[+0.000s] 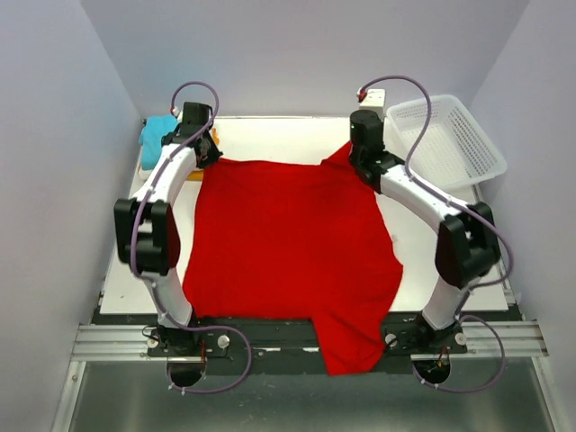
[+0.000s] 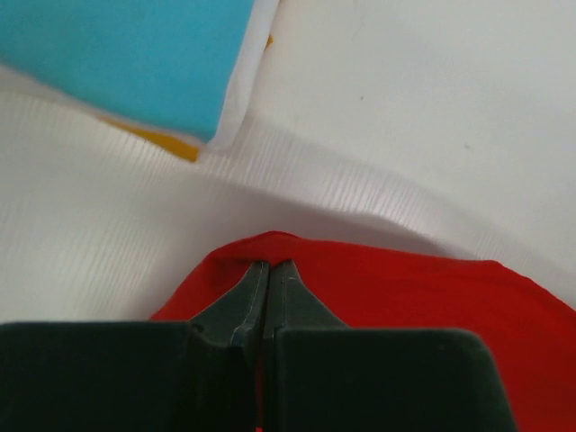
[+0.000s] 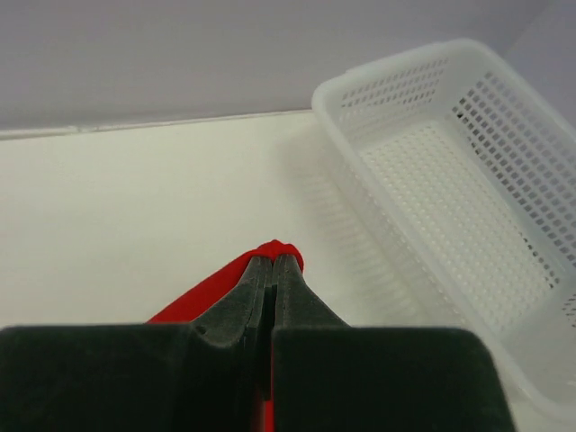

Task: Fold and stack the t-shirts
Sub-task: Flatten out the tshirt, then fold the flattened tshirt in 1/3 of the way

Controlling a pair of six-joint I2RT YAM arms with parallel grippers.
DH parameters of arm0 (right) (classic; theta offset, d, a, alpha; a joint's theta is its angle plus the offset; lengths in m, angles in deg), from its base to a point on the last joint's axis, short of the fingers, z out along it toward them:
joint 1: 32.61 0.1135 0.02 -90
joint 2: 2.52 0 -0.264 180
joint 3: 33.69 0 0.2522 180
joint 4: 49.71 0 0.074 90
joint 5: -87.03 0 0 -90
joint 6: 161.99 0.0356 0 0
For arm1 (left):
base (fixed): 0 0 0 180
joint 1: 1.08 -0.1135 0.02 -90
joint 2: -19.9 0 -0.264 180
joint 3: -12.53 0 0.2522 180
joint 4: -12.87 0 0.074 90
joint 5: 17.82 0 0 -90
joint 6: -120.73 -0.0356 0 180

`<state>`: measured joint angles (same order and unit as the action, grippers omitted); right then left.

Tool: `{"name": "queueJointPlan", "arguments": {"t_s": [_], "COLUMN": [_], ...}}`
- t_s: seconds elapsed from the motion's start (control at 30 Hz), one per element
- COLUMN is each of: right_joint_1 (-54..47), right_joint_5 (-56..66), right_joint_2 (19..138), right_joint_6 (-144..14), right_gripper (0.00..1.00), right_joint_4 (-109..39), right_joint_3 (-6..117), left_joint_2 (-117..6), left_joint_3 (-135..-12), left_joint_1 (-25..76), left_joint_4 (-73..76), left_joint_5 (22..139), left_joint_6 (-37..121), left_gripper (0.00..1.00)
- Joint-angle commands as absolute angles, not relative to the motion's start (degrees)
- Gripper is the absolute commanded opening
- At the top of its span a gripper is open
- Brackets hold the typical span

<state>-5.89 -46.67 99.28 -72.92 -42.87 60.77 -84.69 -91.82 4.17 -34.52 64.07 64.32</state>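
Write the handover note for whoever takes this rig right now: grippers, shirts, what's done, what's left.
Grippers: left gripper is shut on the far left edge of the red shirt. The right gripper is shut on its far right corner, near the basket.
Shirts: the red shirt is held up spread open over the table, its near end hanging over the front edge.
Done: turquoise shirt, white shirt and orange-yellow shirt sit folded in a stack at the far left corner.
Left: fold the red shirt and add it to the stack.
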Motion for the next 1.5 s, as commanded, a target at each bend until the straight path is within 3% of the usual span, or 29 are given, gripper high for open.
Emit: {"name": "queueJointPlan", "arguments": {"t_s": [0.0, 0.23, 0.37, 0.5, 0.87, 1.2, 1.47], "right_joint_1": [-8.07, -11.98, -12.23, -12.29, -12.23, -11.79, -11.57], "right_joint_5": [-43.71, -38.76, -36.31, -33.75, -29.36, -16.05, -10.16], "right_joint_2": [109.83, 124.74, 125.2, 120.27, 96.8, 78.78, 75.03], "right_joint_6": [-65.58, -58.95, -58.23, -56.22, -44.6, -40.28, -38.51], "right_gripper": [0.01, 0.01, 0.01, 0.01, 0.01, 0.01, 0.01], "right_joint_4": [-44.09, -37.89, -37.33, -36.06, -20.92, -8.62, -3.08], "right_joint_3": [68.61, 80.99, 81.1, 77.12, 58.21, 42.82, 36.82], "left_joint_2": [-98.32, -105.42, -105.89, -104.41, -85.69, -75.96, -73.78], "left_joint_3": [-109.51, -116.21, -116.81, -115.61, -91.36, -78.67, -74.38], "left_joint_1": [2.19, 0.11, -0.28, -0.47, -0.47, -0.56, -3.37], "left_joint_4": [-43.07, -44.05, -43.62, -43.56, -33.41, -32.51, -33.7], "left_joint_5": [70.55, 75.9, 76.86, 78.14, 80.58, 75.88, 76.01], "left_joint_6": [64.49, 65.94, 65.72, 65.14, 65.54, 63.48, 64.2], "left_gripper": [0.0, 0.0, 0.0, 0.0, 0.0, 0.0, 0.0]}}
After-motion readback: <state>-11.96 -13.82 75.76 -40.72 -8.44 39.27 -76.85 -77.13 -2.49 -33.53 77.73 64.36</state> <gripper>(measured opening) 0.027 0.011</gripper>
